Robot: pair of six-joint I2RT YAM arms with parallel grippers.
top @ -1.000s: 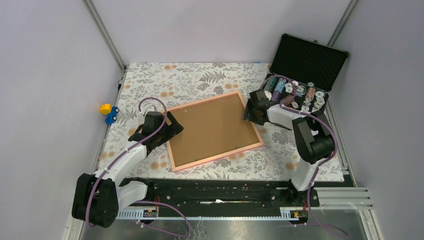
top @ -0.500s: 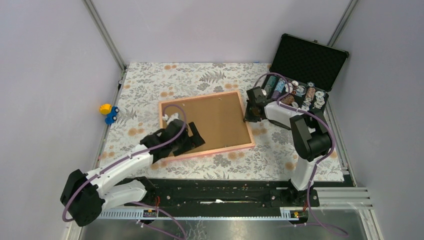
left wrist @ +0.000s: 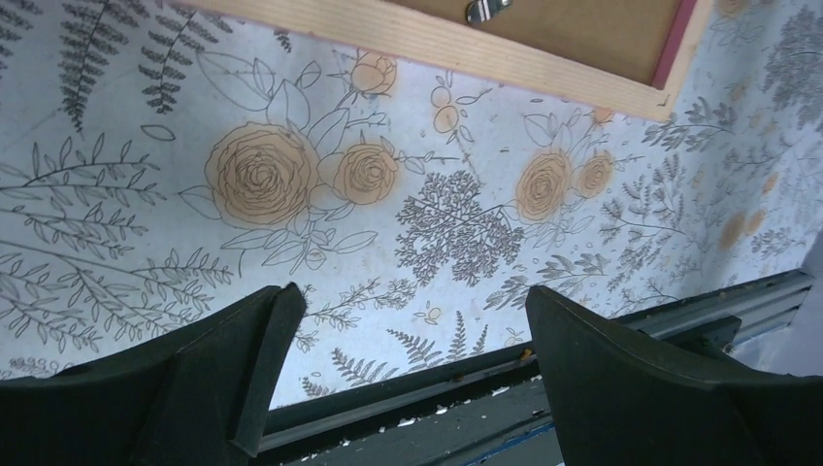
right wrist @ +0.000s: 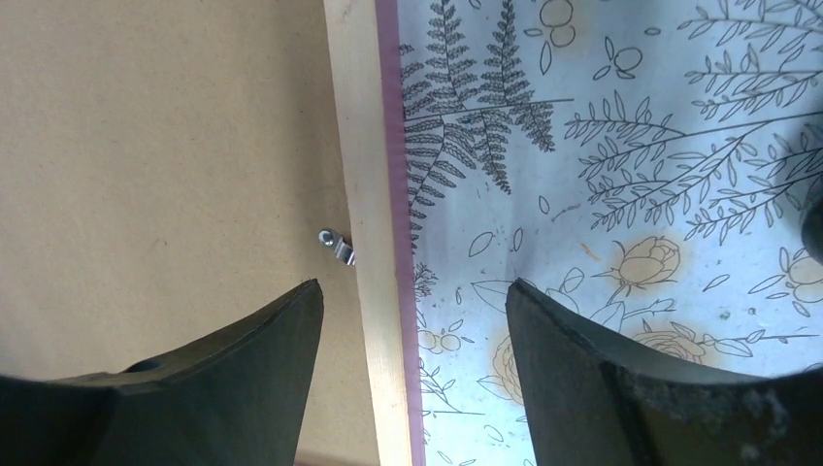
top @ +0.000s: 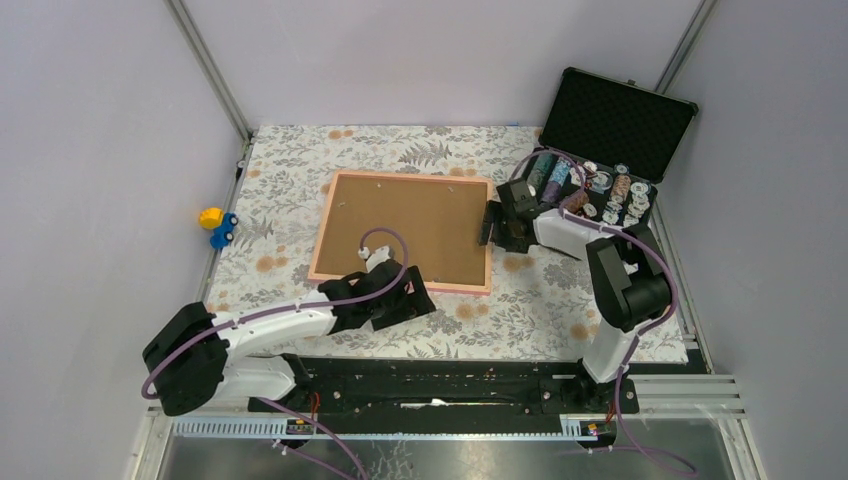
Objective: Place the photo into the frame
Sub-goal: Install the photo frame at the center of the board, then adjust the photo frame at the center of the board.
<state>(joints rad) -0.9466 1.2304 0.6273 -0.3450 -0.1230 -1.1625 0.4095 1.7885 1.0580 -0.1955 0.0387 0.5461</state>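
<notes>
The salmon-pink frame [top: 400,283] lies face down on the flowered cloth, its brown backing board [top: 405,225] up. The photo is hidden. My left gripper [top: 415,300] is open and empty, low over the cloth just in front of the middle of the frame's near edge; the left wrist view shows its jaws wide apart [left wrist: 412,320] with the frame's corner [left wrist: 543,73] beyond them. My right gripper [top: 490,225] is open and straddles the frame's right rail [right wrist: 364,146], one finger over the board, the other over the cloth. A small metal clip [right wrist: 337,245] sits at the board's edge.
An open black case [top: 620,120] with stacks of poker chips stands at the back right, close behind the right arm. A yellow and blue toy [top: 216,226] lies off the cloth at the left. The table's front metal rail [left wrist: 602,330] runs just under the left gripper.
The frame has turned from tilted to nearly square and slid back and left. My left arm has swung from the frame's left edge across to the middle of its near edge. The right gripper stayed at the right rail.
</notes>
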